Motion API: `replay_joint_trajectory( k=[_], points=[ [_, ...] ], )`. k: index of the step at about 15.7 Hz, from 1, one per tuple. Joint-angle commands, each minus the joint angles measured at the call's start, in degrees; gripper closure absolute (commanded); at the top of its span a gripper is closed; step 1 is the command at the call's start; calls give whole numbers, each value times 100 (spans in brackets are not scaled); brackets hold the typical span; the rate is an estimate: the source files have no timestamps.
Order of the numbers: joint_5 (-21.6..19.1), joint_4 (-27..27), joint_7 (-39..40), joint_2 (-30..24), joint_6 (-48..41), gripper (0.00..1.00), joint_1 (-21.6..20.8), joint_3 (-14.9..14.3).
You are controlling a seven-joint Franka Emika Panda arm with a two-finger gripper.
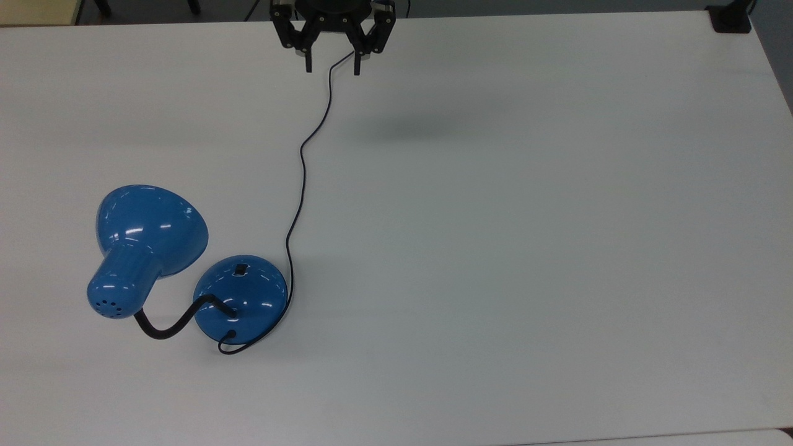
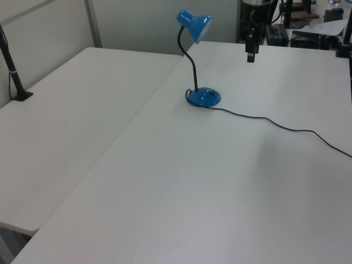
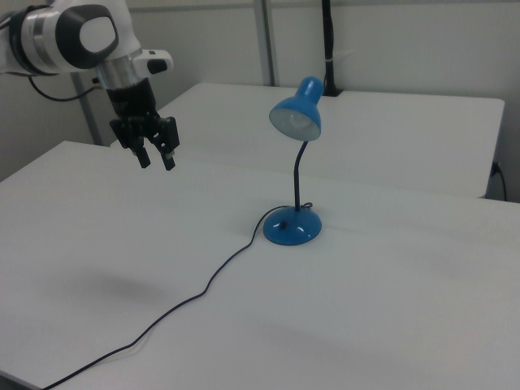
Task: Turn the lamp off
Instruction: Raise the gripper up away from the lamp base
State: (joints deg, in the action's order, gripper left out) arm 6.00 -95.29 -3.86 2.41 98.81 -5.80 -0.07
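White desks [image 3: 422, 325] fill the room, pushed edge to edge, with a pale partition wall behind them. On the nearest desk stands the lamp [image 1: 186, 272], toward the top view's left and well clear of every edge. Its round domed base [image 1: 241, 296] sits flat, a small black switch [image 1: 240, 269] set into the dome on the side facing the arm. From the base a black neck [image 3: 298, 177] rises upright, then bends so the shade [image 3: 297, 111] hangs out to one side. In the top view the shade lies to the base's left and its mouth faces down at the desk, angled toward the picture's upper right; in the right view the mouth tilts down and toward the camera. No glow shows in the shade, so I judge it may already be off.

A thin cord [image 1: 302, 179] leaves the base's rim and snakes across the desk toward the arm.

High above the desk, well apart from the lamp, the gripper [image 1: 332, 62] hangs with its fingers spread and nothing between them.

That glossy shell looks hard and slippery, and the lamp top-heavy on a bendy neck, so a sideways shove could tip or slide it. I'd say the switch wants a straight downward press with a fingertip, no grasp at all.
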Motion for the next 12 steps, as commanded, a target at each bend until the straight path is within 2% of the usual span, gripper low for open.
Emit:
replay_joint_trajectory(
  k=[1,8,12],
  points=[
    [7,-60,-97,-65,-29,0,-53,-107],
    [-2,230,-115,22,-29,0,35,-98],
    [7,222,-106,23,-116,0,27,-98]
  ],
)
